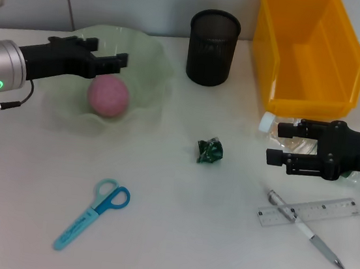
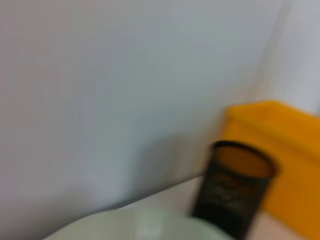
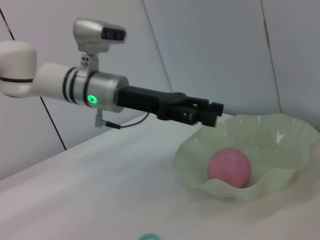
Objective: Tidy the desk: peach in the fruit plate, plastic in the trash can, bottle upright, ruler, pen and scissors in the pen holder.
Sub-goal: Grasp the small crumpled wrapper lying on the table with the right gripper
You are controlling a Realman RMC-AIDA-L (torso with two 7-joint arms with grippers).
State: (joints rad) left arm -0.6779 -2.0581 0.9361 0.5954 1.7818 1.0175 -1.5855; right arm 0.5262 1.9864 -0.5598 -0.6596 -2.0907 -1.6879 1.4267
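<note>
Light is even and fairly bright, falling from above onto the white table point(image 1: 154, 236), so the mesh pen holder point(image 1: 213, 47) casts only a faint shadow, and so do the scissors point(image 1: 91, 214) in front of it. The left wrist view is blurred throughout, the pen holder point(image 2: 232, 192) and the yellow bin point(image 2: 285, 165) behind it both soft-edged. The right wrist view is sharper: the peach point(image 3: 229, 167) is crisp, with pale glare on the plate point(image 3: 280, 137) around it.
</note>
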